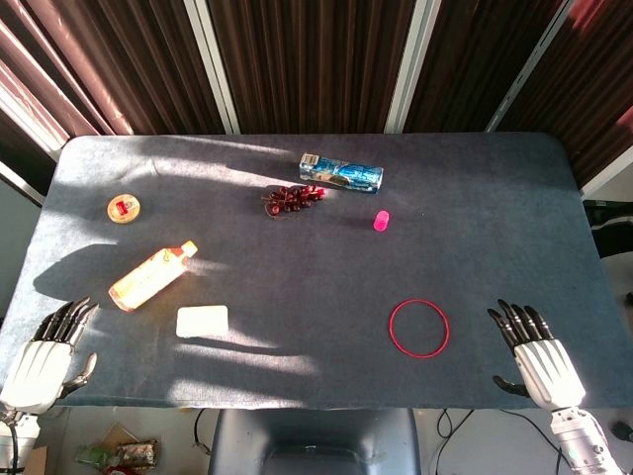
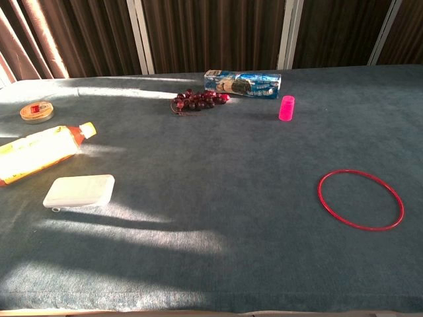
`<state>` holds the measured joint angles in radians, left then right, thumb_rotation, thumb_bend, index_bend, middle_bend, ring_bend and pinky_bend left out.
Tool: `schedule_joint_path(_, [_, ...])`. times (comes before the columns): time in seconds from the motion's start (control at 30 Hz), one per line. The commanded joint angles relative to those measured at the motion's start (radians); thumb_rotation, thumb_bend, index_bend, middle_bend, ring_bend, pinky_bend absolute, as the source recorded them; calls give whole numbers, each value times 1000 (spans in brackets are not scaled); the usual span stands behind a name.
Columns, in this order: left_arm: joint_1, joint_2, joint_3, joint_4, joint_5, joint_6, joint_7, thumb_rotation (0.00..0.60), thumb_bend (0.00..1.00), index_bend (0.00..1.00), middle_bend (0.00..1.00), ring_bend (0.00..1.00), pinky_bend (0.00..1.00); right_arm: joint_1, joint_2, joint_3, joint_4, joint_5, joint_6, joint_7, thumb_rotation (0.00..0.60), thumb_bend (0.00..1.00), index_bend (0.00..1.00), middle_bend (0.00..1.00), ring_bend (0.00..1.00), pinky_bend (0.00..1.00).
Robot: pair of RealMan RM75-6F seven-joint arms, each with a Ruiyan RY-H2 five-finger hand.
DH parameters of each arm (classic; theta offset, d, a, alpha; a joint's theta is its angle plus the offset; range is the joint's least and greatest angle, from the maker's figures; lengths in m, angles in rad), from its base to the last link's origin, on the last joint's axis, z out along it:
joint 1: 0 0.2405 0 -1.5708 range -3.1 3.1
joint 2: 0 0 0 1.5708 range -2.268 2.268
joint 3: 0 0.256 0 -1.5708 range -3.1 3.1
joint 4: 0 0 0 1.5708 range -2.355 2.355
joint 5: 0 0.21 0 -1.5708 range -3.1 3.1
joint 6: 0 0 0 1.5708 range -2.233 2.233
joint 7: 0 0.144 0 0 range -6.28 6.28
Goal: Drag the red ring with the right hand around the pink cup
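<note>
The red ring [image 1: 418, 328] [image 2: 360, 199] lies flat on the dark blue table, near the front right. The small pink cup [image 1: 382, 220] [image 2: 286, 107] stands upright further back, well apart from the ring. My right hand [image 1: 534, 357] hovers at the table's front right edge, fingers spread and holding nothing, a short way right of the ring. My left hand [image 1: 47, 354] hovers at the front left corner, also open with nothing in it. Neither hand shows in the chest view.
A blue biscuit packet [image 1: 341, 173] lies behind the cup, and a bunch of dark red grapes [image 1: 293, 199] to the left of it. On the left are an orange bottle [image 1: 151, 275] on its side, a white box [image 1: 202, 321] and a round tin [image 1: 124, 208].
</note>
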<state>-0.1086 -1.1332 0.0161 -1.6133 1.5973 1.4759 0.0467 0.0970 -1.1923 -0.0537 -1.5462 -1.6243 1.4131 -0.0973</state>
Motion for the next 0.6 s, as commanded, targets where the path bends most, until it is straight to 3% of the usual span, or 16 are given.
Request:
schedule_joint_path(0.03, [1,-2,-2,-1,-8,0,7,600,462,32,0,0,145,1,1,-2,0,-2,-2,1,600,81,0,0,0,135])
schedule_joint_path(0.37, [11,9,-2,-23,-23,2,17,600,467,32,0,0,145,3,13,-30,-8,-53,5,68,600,81,0,0,0,136])
schedule_joint_path(0.6, [23,27,2,-44,-27,13,10,600,467,33,7,0,150,18,6,-43,-19,-91,-16,16,600,81,19,20,29,160])
